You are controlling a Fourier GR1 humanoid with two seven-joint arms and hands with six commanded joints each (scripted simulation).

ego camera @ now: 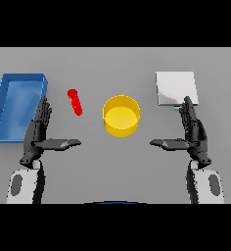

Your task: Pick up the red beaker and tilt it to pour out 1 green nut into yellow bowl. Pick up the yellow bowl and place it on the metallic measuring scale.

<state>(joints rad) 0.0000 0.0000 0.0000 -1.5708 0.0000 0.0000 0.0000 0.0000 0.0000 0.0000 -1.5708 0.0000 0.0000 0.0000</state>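
A slim red beaker (75, 102) stands on the grey table, left of centre. The yellow bowl (121, 115) sits in the middle of the table; I see nothing in it. The metallic scale (175, 87), a pale square plate, lies at the far right. My left hand (39, 131) rests open at the lower left, fingers straight and thumb pointing inward, a short way below and left of the beaker. Mirroring it at the lower right, my right hand (193, 131) is open too, its fingertips just over the scale's front edge. Neither hand touches anything. No green nut is visible.
A blue tray (5, 105) lies at the far left, right beside my left hand's fingers. Bare table stretches between the two hands, in front of the bowl.
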